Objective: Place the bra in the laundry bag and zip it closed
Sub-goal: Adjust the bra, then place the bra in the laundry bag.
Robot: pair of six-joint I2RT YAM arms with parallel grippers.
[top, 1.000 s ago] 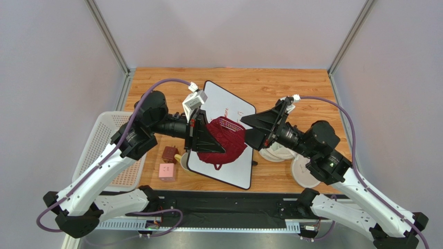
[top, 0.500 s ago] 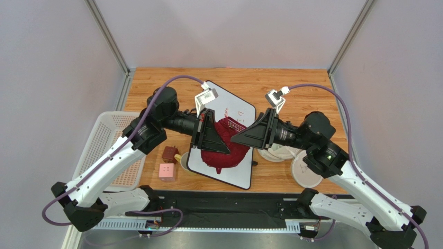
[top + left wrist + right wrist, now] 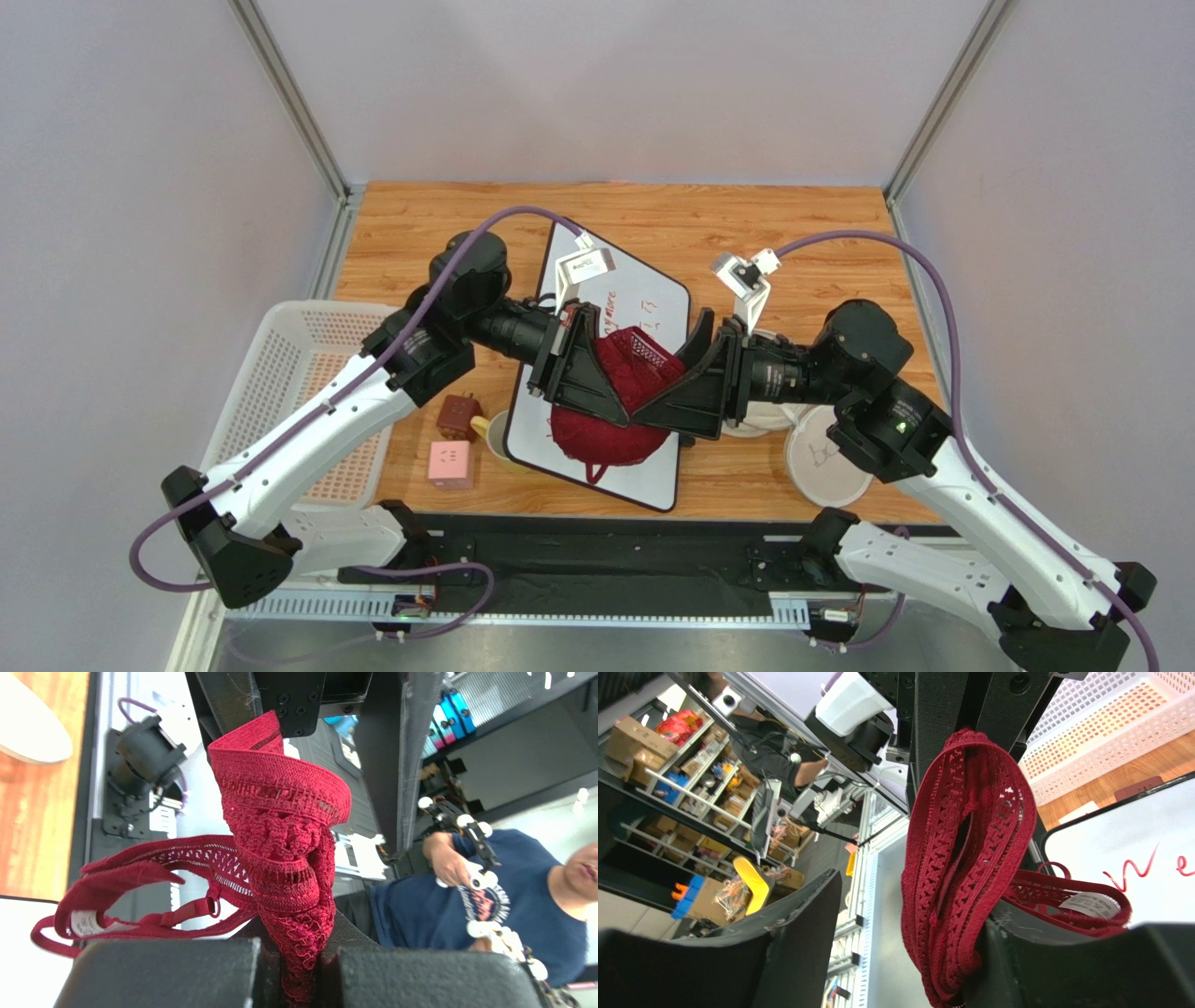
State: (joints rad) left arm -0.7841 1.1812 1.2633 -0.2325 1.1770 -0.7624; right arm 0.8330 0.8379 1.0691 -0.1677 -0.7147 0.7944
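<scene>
top: high over near edge, looking down on whole surface [image 3: 828, 231] | left wrist: close, level, facing outward | right wrist: likewise | all share bra [image 3: 281, 833]

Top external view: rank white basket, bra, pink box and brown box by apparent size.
1. white basket, largest, though partly covered.
2. bra, bunched up and partly hidden.
3. pink box and brown box: near alike, so no ranking; both are far smaller than the bra.

White basket [image 3: 288, 367] L; white board [image 3: 638, 287] ctr; 1 pink box [image 3: 450, 462], 1 brown box [image 3: 456, 413] btwn.
</scene>
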